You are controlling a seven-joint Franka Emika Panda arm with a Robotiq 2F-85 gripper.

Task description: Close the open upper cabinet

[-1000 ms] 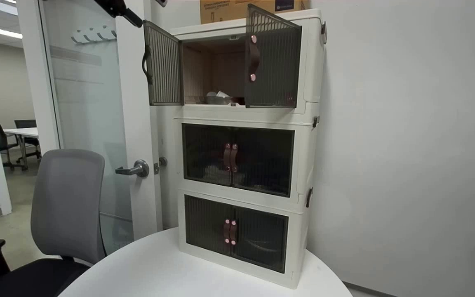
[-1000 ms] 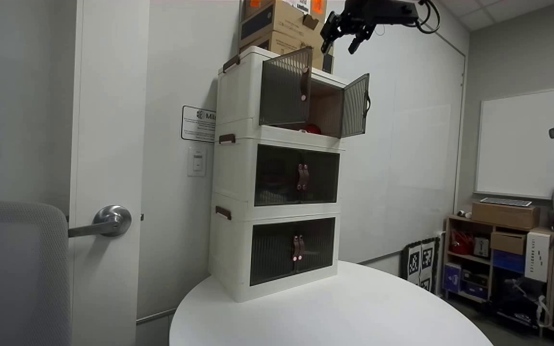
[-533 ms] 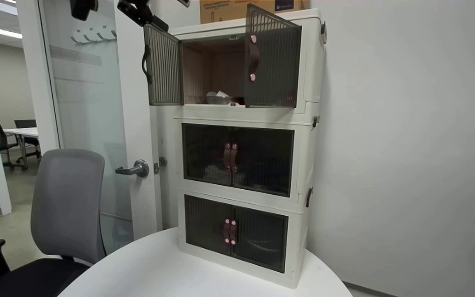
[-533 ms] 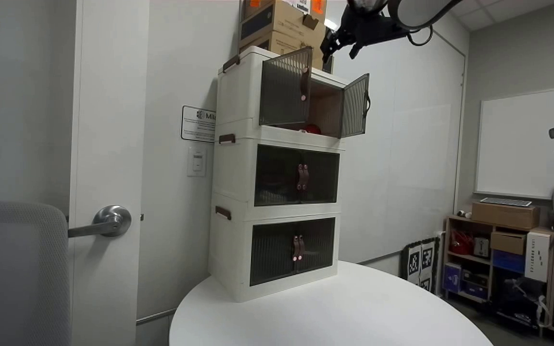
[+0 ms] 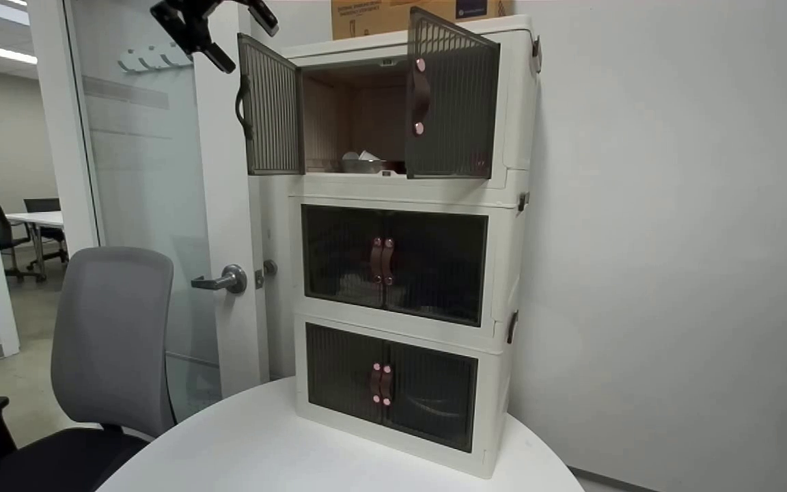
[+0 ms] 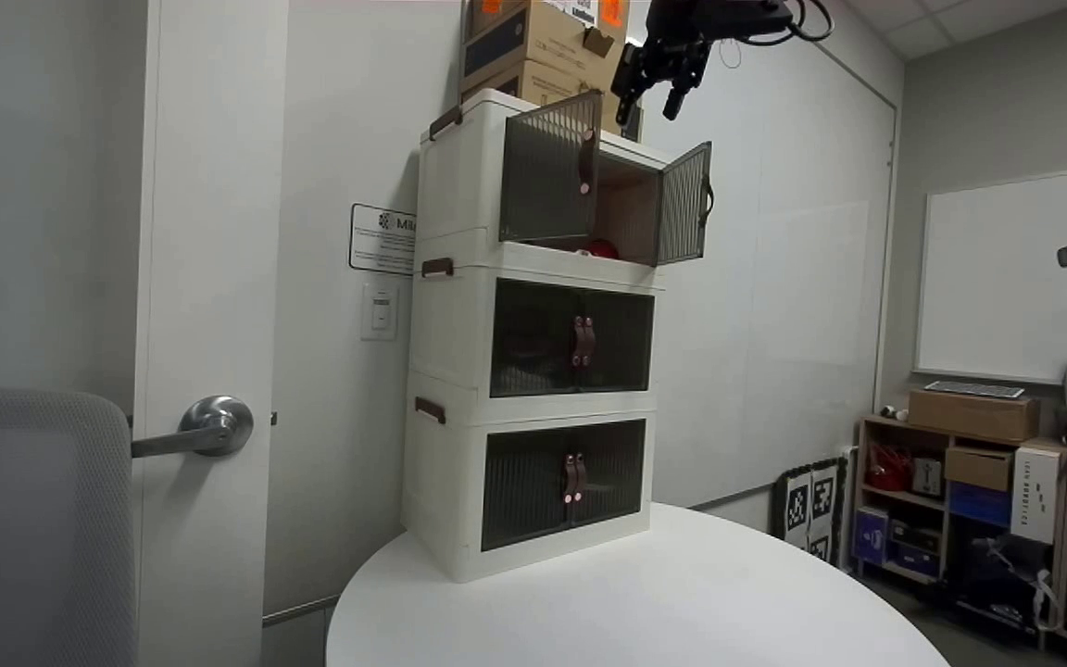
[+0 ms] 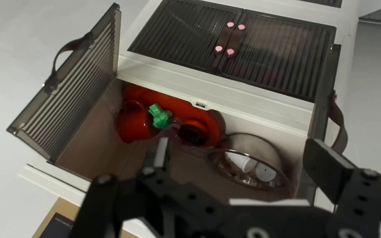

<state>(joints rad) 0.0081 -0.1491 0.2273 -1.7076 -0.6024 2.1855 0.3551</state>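
While the gripper [image 6: 648, 116] holds nothing and its fingers [image 7: 326, 165] stand wide apart, it hangs in front of the upper cabinet [image 6: 459, 176], near its top. Compared with a moment ago, the fingertips are lower and no longer overlap the upper corner of the near door [image 5: 274, 113] in an exterior view. Neither door has moved. Closing therefore appears not to have begun; the shift is best read as positioning.

The free edge of the near door is just beside the fingers; a narrow gap seems to separate them in both exterior views. The handle [image 6: 586, 162] projects from the outer face and could snag a finger. To close this door, the gripper would have to round the free edge and press that face inward.

Ahead and below, the bowl [image 7: 260, 145] and red vessels [image 7: 134, 124] sit inside and should not obstruct closing. The far door [image 7: 78, 92] stands across the opening, well apart, with open room between. Beyond the top, boxes [image 6: 547, 46] would limit forward travel.
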